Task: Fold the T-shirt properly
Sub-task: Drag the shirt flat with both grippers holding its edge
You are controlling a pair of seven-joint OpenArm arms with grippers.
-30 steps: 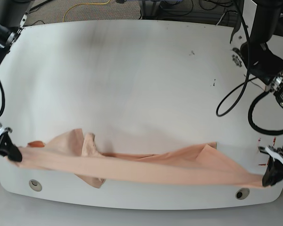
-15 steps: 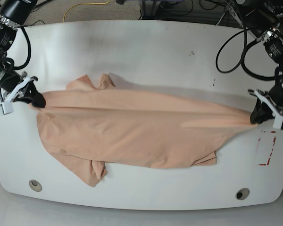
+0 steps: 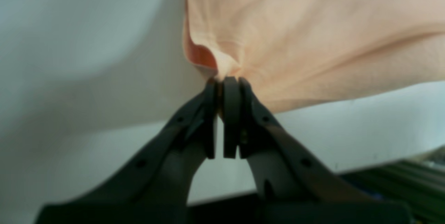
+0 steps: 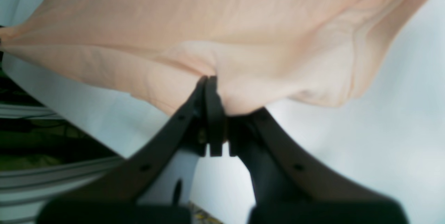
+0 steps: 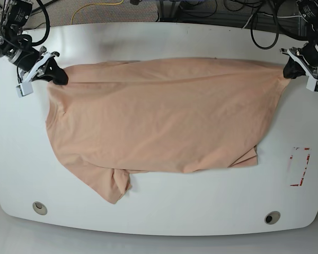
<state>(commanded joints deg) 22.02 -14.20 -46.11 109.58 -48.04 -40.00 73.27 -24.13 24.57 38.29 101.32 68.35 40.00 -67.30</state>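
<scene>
The T-shirt (image 5: pixel 159 116) is lying spread across the white counter (image 5: pixel 159 211) in the base view. Both it and the wrist views are showing the left gripper (image 3: pixel 224 88) and right gripper (image 4: pixel 212 92) clenching its bunched edges.

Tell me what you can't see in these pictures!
- T-shirt, base view: any chest print is hidden; only plain fabric shows.
- Left gripper, left wrist view: the pinched shirt part is too blurred and bunched to name.
- Right gripper, right wrist view: the same.
- Table: the shirt covers its middle.
</scene>
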